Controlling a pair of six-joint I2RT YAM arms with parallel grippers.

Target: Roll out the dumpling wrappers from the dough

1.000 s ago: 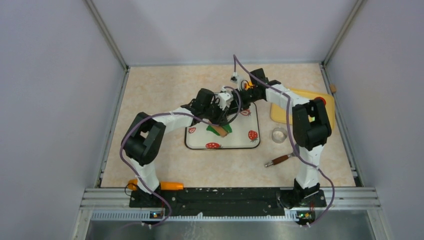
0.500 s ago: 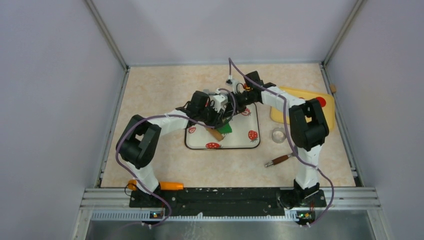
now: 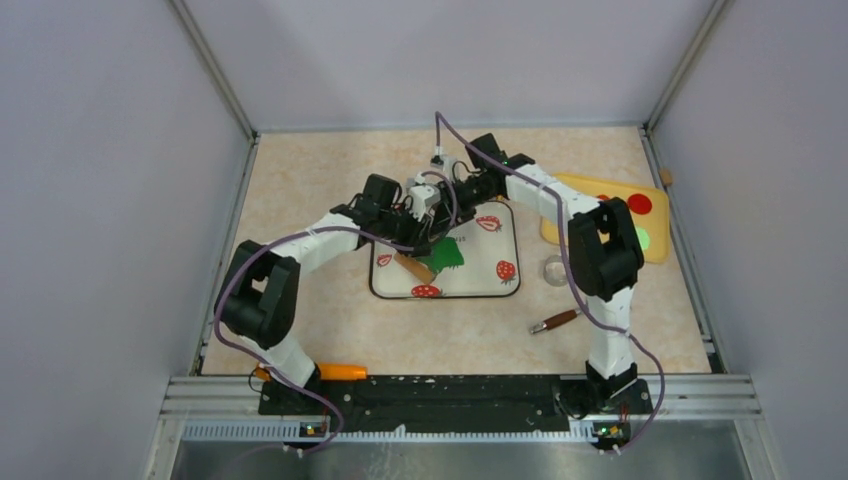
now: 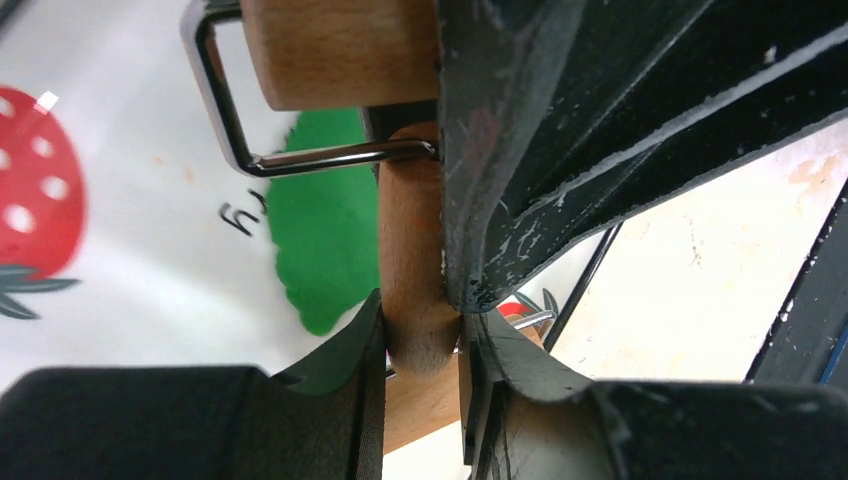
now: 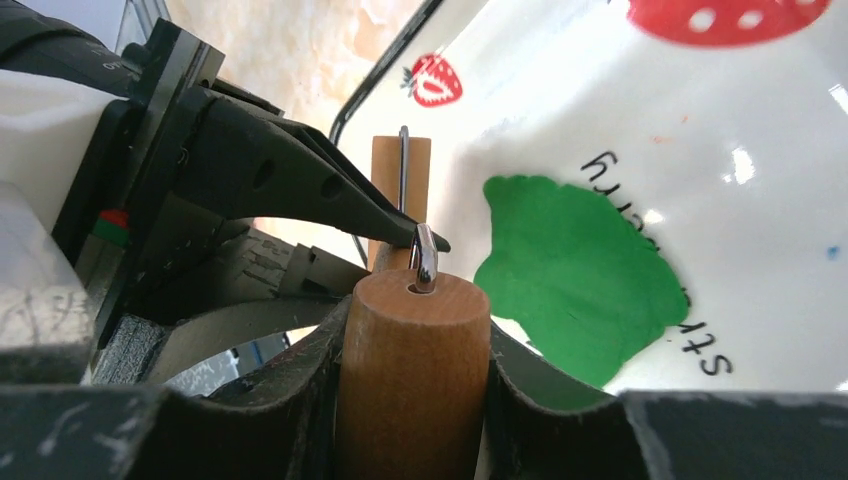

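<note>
The dough (image 3: pixel 450 255) is a flat, irregular dark green sheet on the white strawberry tray (image 3: pixel 505 292). It also shows in the left wrist view (image 4: pixel 320 240) and the right wrist view (image 5: pixel 580 270). A wooden rolling tool with a metal frame lies across the tray; one roller end (image 3: pixel 412 267) sticks out just left of the dough. My left gripper (image 3: pixel 420 240) (image 4: pixel 420 320) is shut on the tool's wooden handle (image 4: pixel 410 230). My right gripper (image 3: pixel 447 207) (image 5: pixel 415 330) is shut on a wooden roller (image 5: pixel 412 380) at the tool's other end. One pale green disc shows on the yellow board.
A yellow board (image 3: pixel 590 190) at the right holds a red disc (image 3: pixel 639 203) and a pale green disc (image 3: pixel 641 240). A clear round cutter (image 3: pixel 558 269) stands right of the tray. A wooden-handled tool (image 3: pixel 556 320) lies nearer; an orange object (image 3: pixel 343 371) is by the left base.
Both arms have moved left with the rolling tool. The roller end has slid left off the dough, and more of the green sheet shows.
</note>
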